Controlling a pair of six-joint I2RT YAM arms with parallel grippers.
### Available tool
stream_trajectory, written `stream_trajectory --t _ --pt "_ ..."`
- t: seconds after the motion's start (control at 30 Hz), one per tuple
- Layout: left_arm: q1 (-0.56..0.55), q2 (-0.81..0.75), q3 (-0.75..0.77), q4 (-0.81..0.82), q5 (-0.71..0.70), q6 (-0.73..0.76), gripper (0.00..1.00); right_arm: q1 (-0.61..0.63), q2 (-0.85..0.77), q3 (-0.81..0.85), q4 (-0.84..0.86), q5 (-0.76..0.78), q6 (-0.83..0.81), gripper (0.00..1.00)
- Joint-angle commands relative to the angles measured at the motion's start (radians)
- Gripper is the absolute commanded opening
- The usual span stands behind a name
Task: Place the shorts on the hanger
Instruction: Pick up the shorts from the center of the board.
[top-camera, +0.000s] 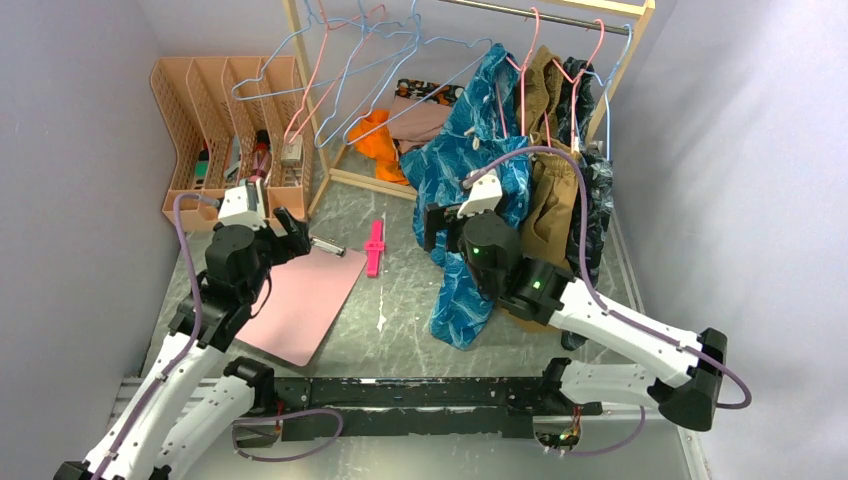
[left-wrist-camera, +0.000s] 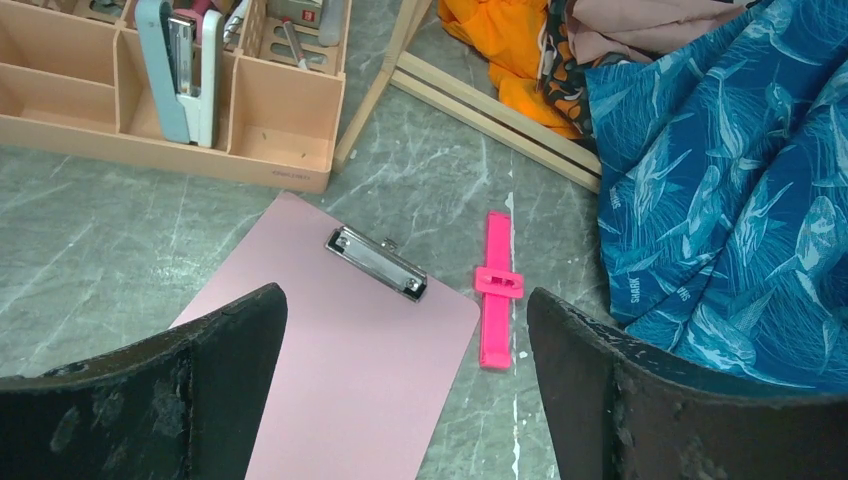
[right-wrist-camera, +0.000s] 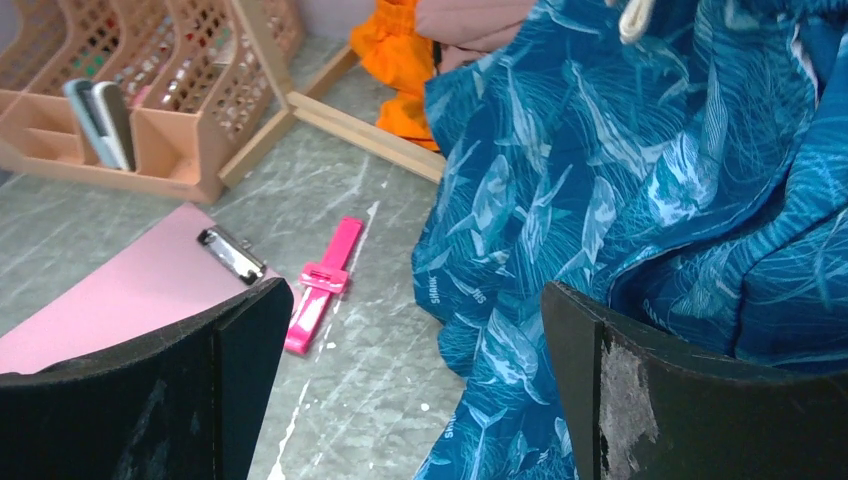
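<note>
Behind the wooden rack's lower bar, the top view shows the shorts (top-camera: 422, 118) bunched in a soft heap between an orange garment (top-camera: 375, 135) and the hanging blue patterned garment (top-camera: 470, 170). The hanger (top-camera: 270, 65), thin light-blue wire, hangs on the rail among pink ones. Both arms are well apart from these. The left gripper (top-camera: 290, 228) hovers over the clipboard (top-camera: 300, 295), and the right gripper (top-camera: 435, 225) is just beside the blue garment. Both hold nothing.

In the left wrist view, the left gripper (left-wrist-camera: 402, 295) has its jaws spread wide and bare above the clipboard (left-wrist-camera: 350, 380) and a pink clip (left-wrist-camera: 497, 290). Only a fold of the shorts (left-wrist-camera: 640, 25) shows at the top edge, partly under blue cloth.

In the right wrist view, the right gripper (right-wrist-camera: 415, 290) is equally wide and empty, its right finger close against the blue garment (right-wrist-camera: 620, 170). The shorts (right-wrist-camera: 470, 20) peek in at the top.

The shorts look light, limp and likely to sag or slip off thin wire. The gathered waistband seems the firmest place to pinch, though it is not visible here. The hanger should be light, springy and inclined to swing.
</note>
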Motion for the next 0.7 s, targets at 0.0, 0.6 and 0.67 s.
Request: stream_trajectory --t 0.0,0.6,0.67 --pt "-0.002 0.011 -0.002 0.038 0.028 0.013 0.93 0.004 0.035 0.006 0.009 0.134 0.060 1.00" --pt "0.020 0.435 0.173 0.177 0.132 -0.097 0.93 0.005 -0.123 -0.195 0.078 0.013 -0.011 0.99" --pt "0.025 0.506 0.177 0.249 0.177 -0.126 0.93 0.004 -0.107 -0.180 0.040 -0.029 0.000 0.99"
